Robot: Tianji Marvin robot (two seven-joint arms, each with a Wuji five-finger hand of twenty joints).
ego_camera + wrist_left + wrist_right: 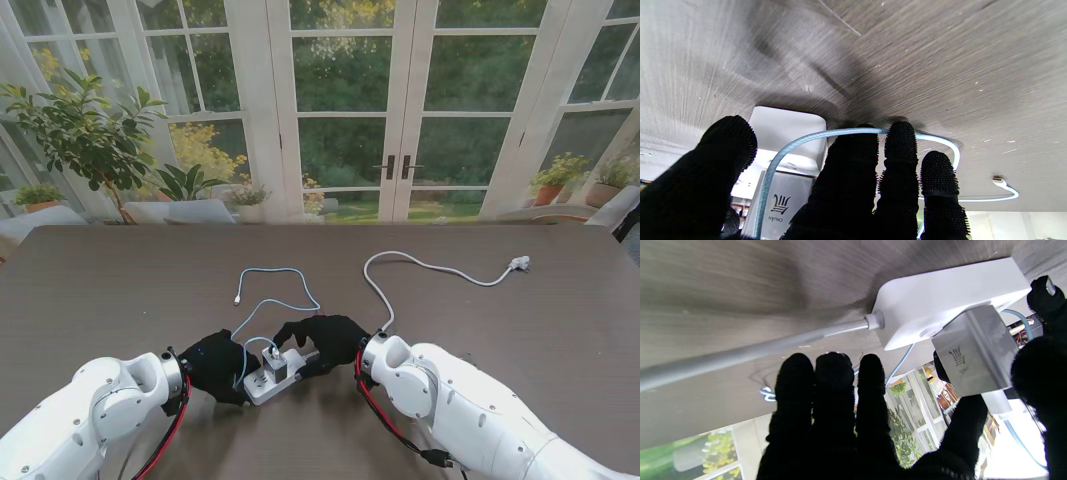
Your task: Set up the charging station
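Observation:
A white power strip [262,384] lies on the dark wooden table close to me, with a silver charger block [275,366] standing in its socket. My left hand [215,364] grips the strip's left end [786,130], thumb on one side and fingers [900,150] on the other. My right hand [325,340] reaches around the charger [973,353] with thumb and index finger. A light blue cable [285,300] loops from the charger away from me to its free plug [237,298]. The strip's white cord [430,268] runs right to its wall plug [519,264].
The blue cable [800,141] arches over my left fingers, and its loose end [998,181] rests on the table. The white cord [740,350] leaves the strip [947,296] beside my right hand. Glass doors and potted plants stand beyond the table's far edge.

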